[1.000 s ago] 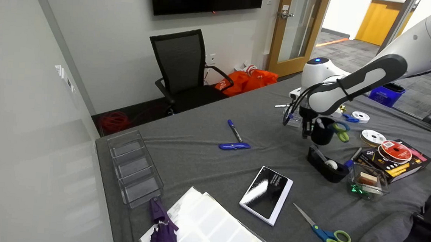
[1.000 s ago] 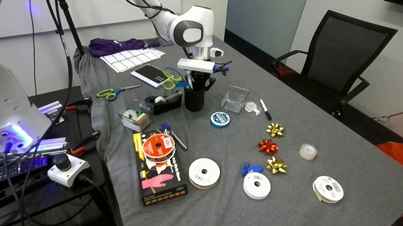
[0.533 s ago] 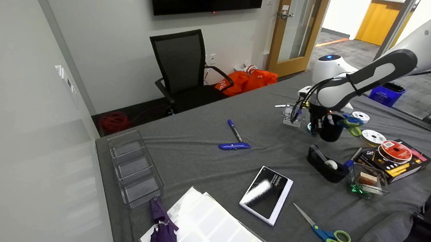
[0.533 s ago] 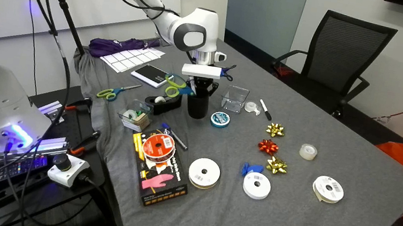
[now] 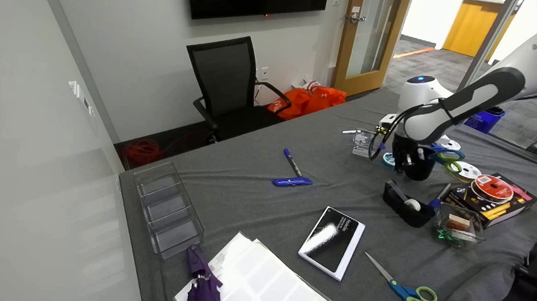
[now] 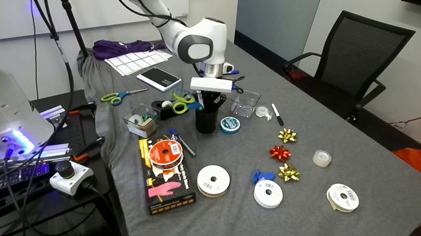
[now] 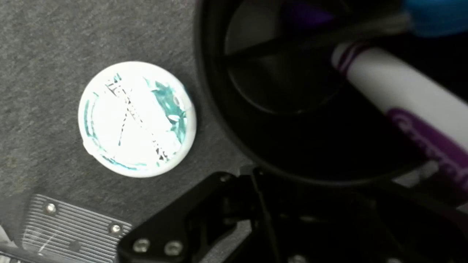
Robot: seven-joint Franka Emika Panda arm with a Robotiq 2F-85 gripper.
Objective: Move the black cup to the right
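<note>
The black cup point(image 6: 206, 123) stands upright, held by my gripper point(image 6: 213, 99). It also shows in the other exterior view point(image 5: 421, 170), partly behind the gripper. It holds scissors point(image 6: 184, 104) with green and blue handles and a white and purple marker point(image 7: 406, 87). In the wrist view the cup's open mouth point(image 7: 285, 142) fills the upper right, and the gripper's fingers point(image 7: 252, 182) stand against its near side. The jaws are closed on the cup's wall, though the far finger is mostly dark. I cannot tell whether the cup's bottom touches the table.
A round teal and white tin point(image 6: 230, 124) is close beside the cup. A black tape dispenser point(image 5: 408, 210) stands near it. A clear box point(image 6: 245, 103), a blue-capped pen point(image 6: 184, 143), a white ribbon spool point(image 6: 213, 180) and a black box point(image 6: 167, 194) with red ribbon lie around.
The gripper has carried the cup with its scissors a short way over the table, still beside the tape dispenser. In the last half second it has also come lower.
</note>
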